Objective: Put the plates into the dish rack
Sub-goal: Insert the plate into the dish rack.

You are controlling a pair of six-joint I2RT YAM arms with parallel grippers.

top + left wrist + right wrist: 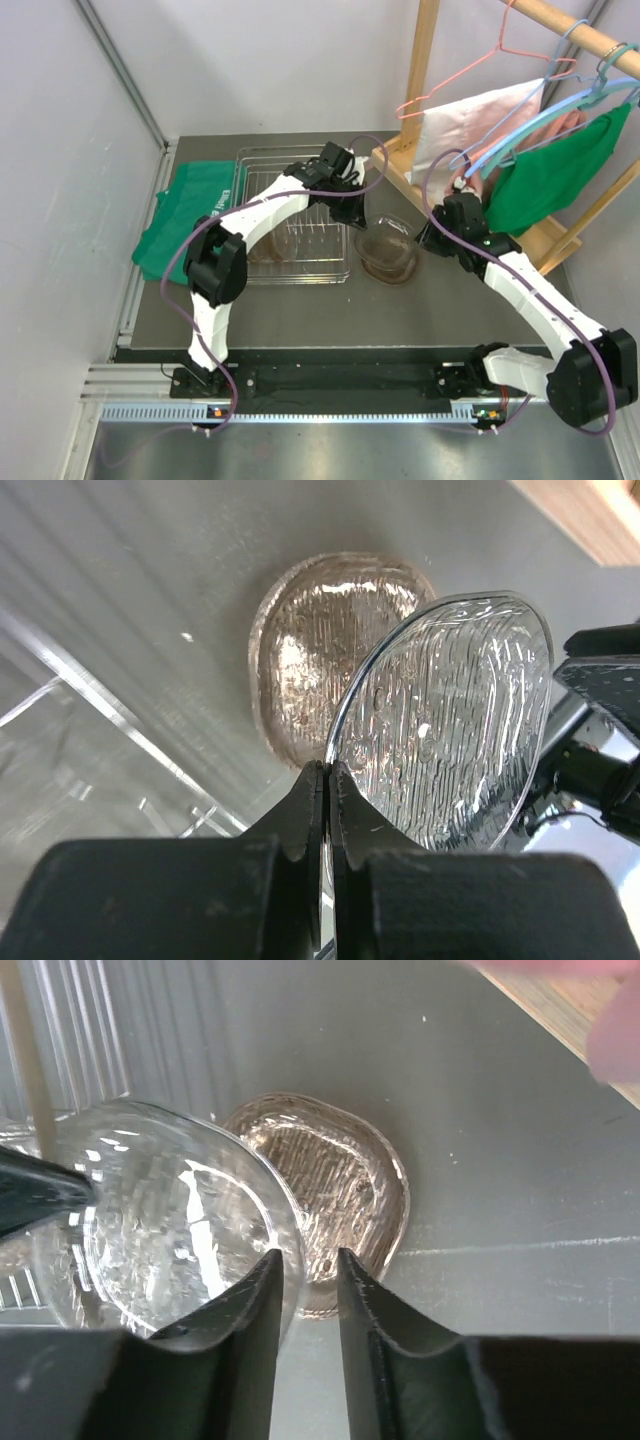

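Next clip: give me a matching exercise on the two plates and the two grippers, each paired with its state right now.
Things:
1. clear plate
2. brown plate
3. left gripper
4. right gripper

States:
a. jaws apart
b. lying flat on the table
c. shut on a rim
d. held in the air

Pairs: 1-d; 2-b; 3-c; 4-a

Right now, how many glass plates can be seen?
2. The left gripper holds a clear plate; a brown plate lies on the table beside the dish rack. Others may be hidden.
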